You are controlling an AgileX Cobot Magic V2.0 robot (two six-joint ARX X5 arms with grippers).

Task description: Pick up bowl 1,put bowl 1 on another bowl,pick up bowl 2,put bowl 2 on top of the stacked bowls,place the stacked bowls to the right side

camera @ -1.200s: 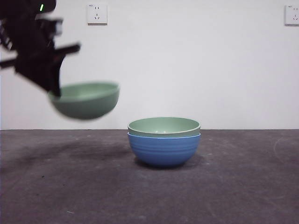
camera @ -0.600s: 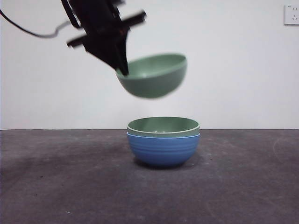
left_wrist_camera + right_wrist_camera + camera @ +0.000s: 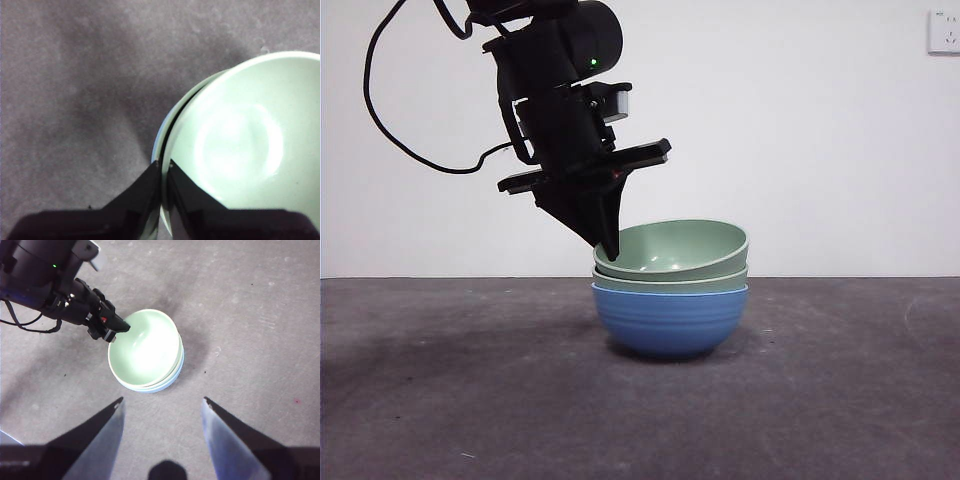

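The grey worktop [image 3: 440, 400] carries the stack at its middle. The left arm [image 3: 555, 90] reaches down from 11 o'clock in the front view. The blue bowl [image 3: 670, 320] sits at the bottom, a green bowl [image 3: 670, 283] nested in it. The top green bowl [image 3: 675, 248] rests tilted in that one, its 3 o'clock edge raised. The left hand [image 3: 162, 167] pinches this top bowl's rim at 9 o'clock, one jaw inside, one outside. The right hand [image 3: 162, 407] hangs spread above the worktop, apart from the stack.
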